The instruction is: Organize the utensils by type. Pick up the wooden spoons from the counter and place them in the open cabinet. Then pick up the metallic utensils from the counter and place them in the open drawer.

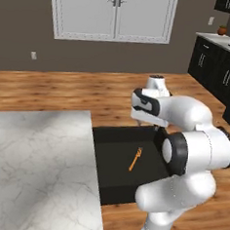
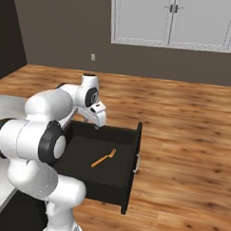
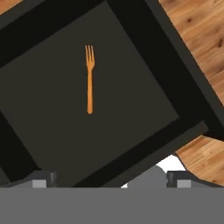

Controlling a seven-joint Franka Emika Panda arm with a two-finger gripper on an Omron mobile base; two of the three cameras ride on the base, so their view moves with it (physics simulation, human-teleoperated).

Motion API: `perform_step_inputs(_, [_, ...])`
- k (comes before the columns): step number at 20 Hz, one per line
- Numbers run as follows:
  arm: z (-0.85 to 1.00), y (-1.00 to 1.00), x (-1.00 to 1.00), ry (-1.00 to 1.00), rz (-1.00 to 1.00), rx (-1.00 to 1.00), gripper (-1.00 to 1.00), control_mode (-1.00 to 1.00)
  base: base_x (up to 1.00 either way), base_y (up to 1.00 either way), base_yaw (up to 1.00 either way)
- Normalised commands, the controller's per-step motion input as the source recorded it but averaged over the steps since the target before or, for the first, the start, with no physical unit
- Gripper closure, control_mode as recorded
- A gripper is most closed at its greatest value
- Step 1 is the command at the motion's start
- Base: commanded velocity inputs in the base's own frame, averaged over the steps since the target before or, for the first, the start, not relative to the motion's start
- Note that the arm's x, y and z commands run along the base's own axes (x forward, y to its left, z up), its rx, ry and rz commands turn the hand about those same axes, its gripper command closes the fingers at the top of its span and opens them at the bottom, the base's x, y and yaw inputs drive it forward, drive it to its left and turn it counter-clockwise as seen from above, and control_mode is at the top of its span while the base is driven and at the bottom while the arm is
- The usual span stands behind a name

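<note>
Bright orange fork (image 3: 89, 80) lying flat on the black floor of the wide open drawer (image 1: 113, 180).

The two-finger gripper (image 3: 109, 178) is hovering above the drawer, well apart from the fork; its dark tips are sitting widely spread, apparently holding nothing, though only their ends are showing.

A slim bright orange fork (image 3: 89, 80) lies flat on the black floor of the open drawer (image 3: 48, 131) below me, alone near its middle, touching no wall. The drawer stands pulled out beside the white marble counter (image 1: 35, 164).
</note>
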Motion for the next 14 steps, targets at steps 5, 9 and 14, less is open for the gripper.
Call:
perform_step_inputs(5, [0.71,0.0,-0.61,0.02,0.08,0.0,-1.0,-1.0,0.0,0.0,0.0])
perform_step_inputs(9, [0.63,0.0,-0.62,0.04,0.12,0.0,-1.0,-1.0,0.0,0.0,0.0])
perform_step_inputs(14, [0.24,0.03,-0.69,-0.01,0.14,0.0,-1.0,-1.0,0.0,0.0,0.0])
